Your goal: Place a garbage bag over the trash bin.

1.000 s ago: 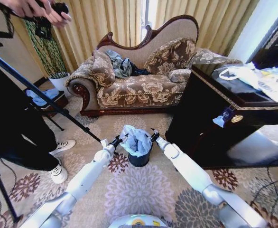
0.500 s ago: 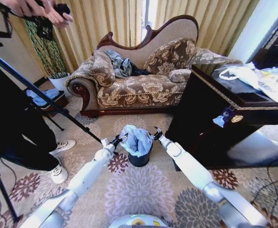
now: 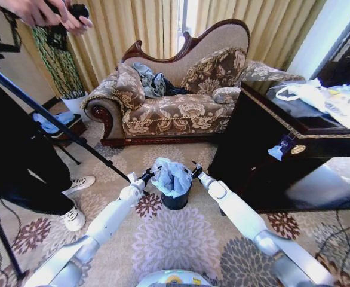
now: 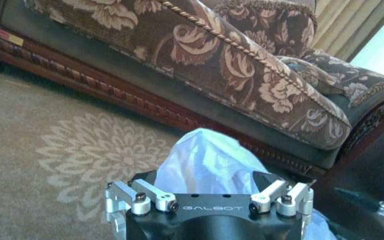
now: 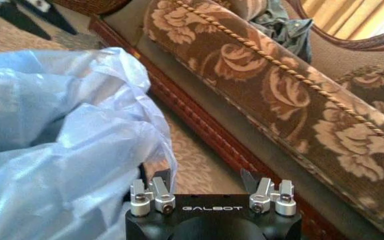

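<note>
Black trash bin (image 3: 175,200) on the flowered carpet (image 3: 175,239) in front of the sofa (image 3: 169,107), pale blue garbage bag (image 3: 171,176) bunched up out of its top. Left end effector (image 3: 152,175) right at the bag's left edge, fingers spread around the plastic in the left wrist view. Right end effector (image 3: 193,171) at the bag's right edge, fingers spread, plastic (image 5: 65,145) against one finger.

Floral sofa (image 3: 175,101) behind patterned carpet (image 3: 175,239), dark cabinet (image 3: 270,149) alongside.
</note>
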Available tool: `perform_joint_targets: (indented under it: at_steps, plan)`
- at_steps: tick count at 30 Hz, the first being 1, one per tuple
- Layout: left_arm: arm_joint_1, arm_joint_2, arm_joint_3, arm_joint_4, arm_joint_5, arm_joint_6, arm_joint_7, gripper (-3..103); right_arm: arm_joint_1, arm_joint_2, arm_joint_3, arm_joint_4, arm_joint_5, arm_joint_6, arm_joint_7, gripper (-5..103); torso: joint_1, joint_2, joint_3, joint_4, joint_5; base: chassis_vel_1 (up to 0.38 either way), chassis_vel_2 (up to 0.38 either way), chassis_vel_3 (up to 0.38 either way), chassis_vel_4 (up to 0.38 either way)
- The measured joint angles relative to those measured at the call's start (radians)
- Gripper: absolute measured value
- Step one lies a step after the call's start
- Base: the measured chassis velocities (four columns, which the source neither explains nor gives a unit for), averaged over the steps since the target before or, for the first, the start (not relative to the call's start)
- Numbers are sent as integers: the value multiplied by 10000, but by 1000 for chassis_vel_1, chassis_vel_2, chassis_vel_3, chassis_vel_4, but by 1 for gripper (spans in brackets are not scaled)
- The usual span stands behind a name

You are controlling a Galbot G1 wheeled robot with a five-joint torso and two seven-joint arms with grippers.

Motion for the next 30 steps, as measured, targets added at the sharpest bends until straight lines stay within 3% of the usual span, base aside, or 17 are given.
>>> perform_joint_targets:
  at_steps: [12,21,30]
  plan:
    - [-356,-224,72,748,20,-40,198,99,147,-301,153,-227,-48,23,206,70,0,0,0,0,0,0,0,0,0]
    - [-790,-735,-45,2451,488,-285,539,100,116,-137,235,-1002,-373,473,269,70,0,0,0,1,-1,0,0,0,0]
    - [-820,-893,-180,2614,575,-377,608,100,58,-325,342,-1136,-403,549,354,70,0,0,0,-1,-1,0,0,0,0]
